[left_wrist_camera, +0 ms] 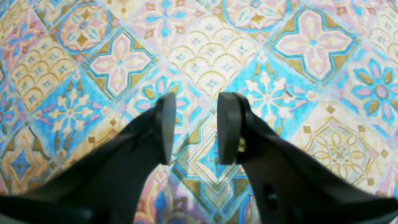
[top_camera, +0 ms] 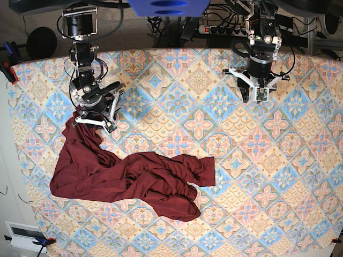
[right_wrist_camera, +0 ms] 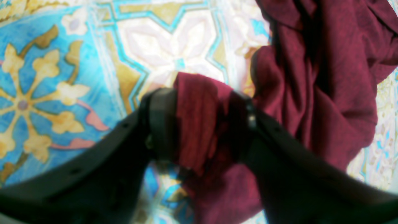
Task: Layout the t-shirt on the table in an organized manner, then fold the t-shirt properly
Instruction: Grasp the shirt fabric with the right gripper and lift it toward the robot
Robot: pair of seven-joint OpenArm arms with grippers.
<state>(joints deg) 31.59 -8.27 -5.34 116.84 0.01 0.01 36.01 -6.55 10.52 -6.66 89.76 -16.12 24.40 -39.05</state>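
Your t-shirt [top_camera: 128,179] lies crumpled on the table [top_camera: 257,160], toward the side of the arm that carries the right wrist camera. It is bunched in the middle, with one sleeve end pointing to the table's centre and a long strip of cloth rising to the right gripper [top_camera: 92,119].

Right gripper: in its wrist view a fold of maroon fabric sits between the two fingers [right_wrist_camera: 161,124]. The fabric touches both pads, but the view is blurred and you cannot tell whether the jaws are clamped on it or loosening. More of the shirt hangs in folds just beside the gripper.

Left gripper [left_wrist_camera: 195,127]: your wrist view shows the jaws parted to a moderate gap with nothing between them, only patterned cloth below. In the base view it hovers near the far edge, well apart from the shirt.
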